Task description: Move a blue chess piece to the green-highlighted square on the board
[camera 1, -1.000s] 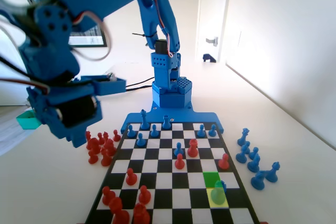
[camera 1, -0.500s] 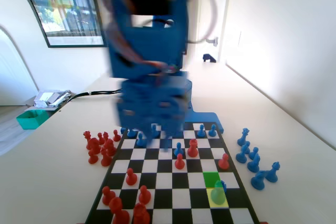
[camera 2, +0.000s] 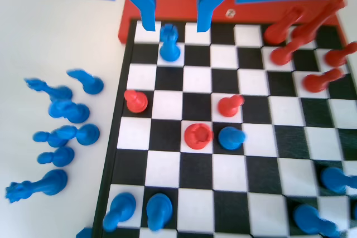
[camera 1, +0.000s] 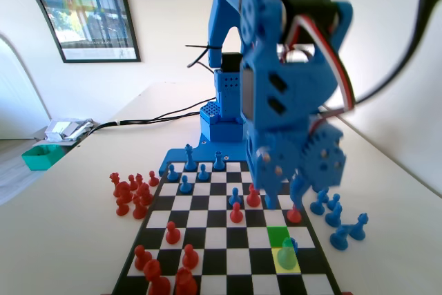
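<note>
Red pawns [camera 2: 198, 136] beside blue chess piece [camera 2: 169, 43]

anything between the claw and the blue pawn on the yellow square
Nothing: in the wrist view the open claw hangs over the blue pawn, with no piece between them.

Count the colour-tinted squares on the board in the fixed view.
2: the green-highlighted square near the board's right edge, and a yellow square directly nearer the camera, under the blue chess piece.
</note>
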Tool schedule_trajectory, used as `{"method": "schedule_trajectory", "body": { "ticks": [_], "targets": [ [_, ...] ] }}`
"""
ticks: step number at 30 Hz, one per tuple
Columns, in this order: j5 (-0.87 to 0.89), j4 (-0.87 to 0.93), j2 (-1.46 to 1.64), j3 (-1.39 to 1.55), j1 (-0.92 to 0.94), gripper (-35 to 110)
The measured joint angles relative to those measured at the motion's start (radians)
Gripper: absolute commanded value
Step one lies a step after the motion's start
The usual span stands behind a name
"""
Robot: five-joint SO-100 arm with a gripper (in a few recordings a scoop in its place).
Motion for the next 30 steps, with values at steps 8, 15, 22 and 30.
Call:
{"method": "schedule_trajectory", "body": {
  "ticks": [8, 15, 22, 30],
  "targets": [
    [0.0, -0.018, -0.129, -0.095, -0.025, 11],
    [-0.003, -0.017, -0.218, -0.181, -0.015, 11],
    [-0.015, -0.044, -0.245, -0.207, 0.02, 11],
    [-0.026, -0.071, -0.247, -0.207, 0.012, 11]
  ]
}}
